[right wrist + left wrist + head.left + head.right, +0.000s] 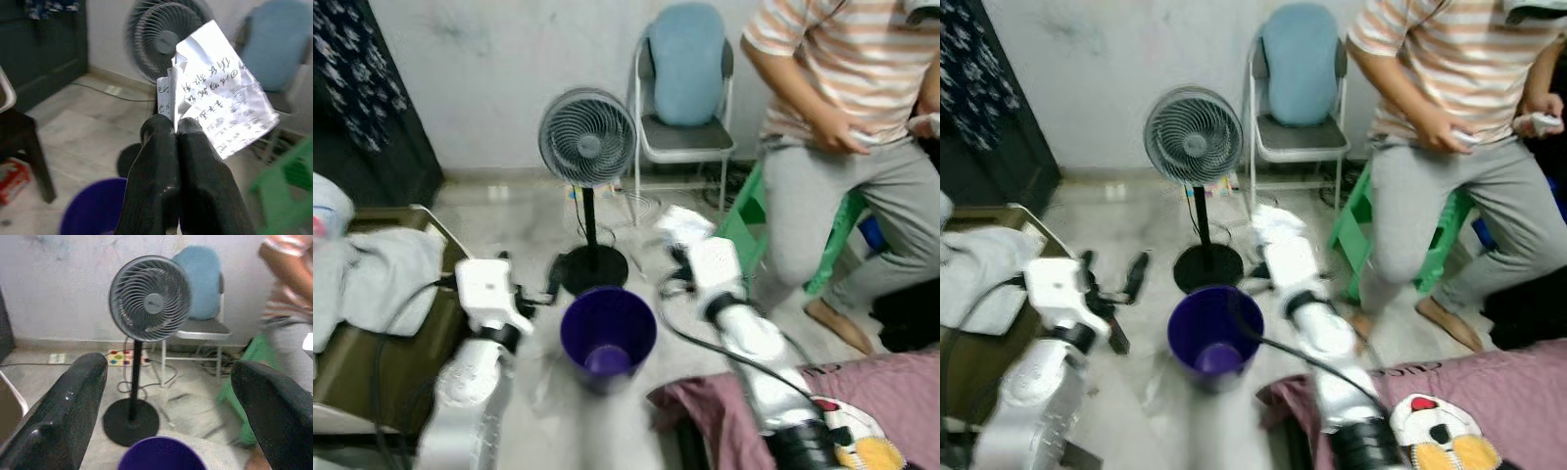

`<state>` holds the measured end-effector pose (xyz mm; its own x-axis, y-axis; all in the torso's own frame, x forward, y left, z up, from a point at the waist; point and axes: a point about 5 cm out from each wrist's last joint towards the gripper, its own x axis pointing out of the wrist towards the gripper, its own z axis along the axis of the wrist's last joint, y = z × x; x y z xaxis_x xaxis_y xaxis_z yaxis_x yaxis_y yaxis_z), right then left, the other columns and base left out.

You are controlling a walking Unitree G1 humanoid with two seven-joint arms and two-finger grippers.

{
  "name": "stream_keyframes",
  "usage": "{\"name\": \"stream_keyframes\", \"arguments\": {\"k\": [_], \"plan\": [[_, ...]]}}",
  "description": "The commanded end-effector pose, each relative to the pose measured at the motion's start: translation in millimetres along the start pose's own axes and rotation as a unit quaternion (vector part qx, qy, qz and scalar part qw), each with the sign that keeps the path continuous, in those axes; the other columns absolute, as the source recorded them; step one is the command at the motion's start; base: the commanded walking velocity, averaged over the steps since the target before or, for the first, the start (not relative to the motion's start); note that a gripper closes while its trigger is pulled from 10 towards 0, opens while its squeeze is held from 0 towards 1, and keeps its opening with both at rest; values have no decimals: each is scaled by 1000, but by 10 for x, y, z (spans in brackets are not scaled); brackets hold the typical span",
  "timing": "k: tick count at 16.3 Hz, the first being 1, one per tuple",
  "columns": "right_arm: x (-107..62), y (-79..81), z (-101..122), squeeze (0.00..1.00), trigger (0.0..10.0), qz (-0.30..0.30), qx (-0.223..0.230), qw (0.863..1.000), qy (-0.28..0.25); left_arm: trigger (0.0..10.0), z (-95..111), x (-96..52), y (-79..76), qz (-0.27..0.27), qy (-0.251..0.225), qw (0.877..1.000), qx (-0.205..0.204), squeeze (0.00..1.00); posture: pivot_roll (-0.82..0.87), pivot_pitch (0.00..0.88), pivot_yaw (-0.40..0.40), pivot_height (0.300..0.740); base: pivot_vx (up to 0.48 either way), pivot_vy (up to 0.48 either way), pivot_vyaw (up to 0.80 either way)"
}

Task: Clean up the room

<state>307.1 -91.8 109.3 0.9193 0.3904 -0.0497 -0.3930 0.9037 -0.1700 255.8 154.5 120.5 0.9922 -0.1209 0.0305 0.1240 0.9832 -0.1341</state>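
Pale tiled floor point(499, 220) runs to a white wall. Right gripper point(176, 128) has its black fingers point(157, 161) clenched on a crumpled sheet of handwritten white paper point(220, 105), held up beside and beyond the round purple plastic bin point(608, 333). Left gripper point(171, 401) hovers with fingers spread wide apart, just left of the bin. Behind the bin stands a grey pedestal fan point(588, 137), then a blue-cushioned metal chair point(685, 78). To the right, a person in a striped shirt point(842, 69) sits on a green stool point(749, 211).
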Motion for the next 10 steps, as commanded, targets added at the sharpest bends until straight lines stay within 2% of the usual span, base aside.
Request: {"name": "stream_keyframes", "arguments": {"k": [1,3,4,10], "plan": [[-11,-79,11,0,10000,-10,-7,1000,0,10000,18,17,-26,3,-3,1000,0,0,-37,59,-26,740,0,0,0],[-11,-72,4,0,10000,-7,-9,1000,1,10000,16,20,-24,9,-4,1000,3,0,-37,59,-26,740,0,0,0],[-8,-73,4,0,10000,-6,-11,1000,1,10000,16,23,-25,9,-4,1000,3,0,-36,59,-27,740,0,0,488],[3,-60,9,0,10000,-4,-15,1000,0,10000,14,37,-36,10,-6,1000,0,0,-38,58,-28,740,0,0,800]]}}
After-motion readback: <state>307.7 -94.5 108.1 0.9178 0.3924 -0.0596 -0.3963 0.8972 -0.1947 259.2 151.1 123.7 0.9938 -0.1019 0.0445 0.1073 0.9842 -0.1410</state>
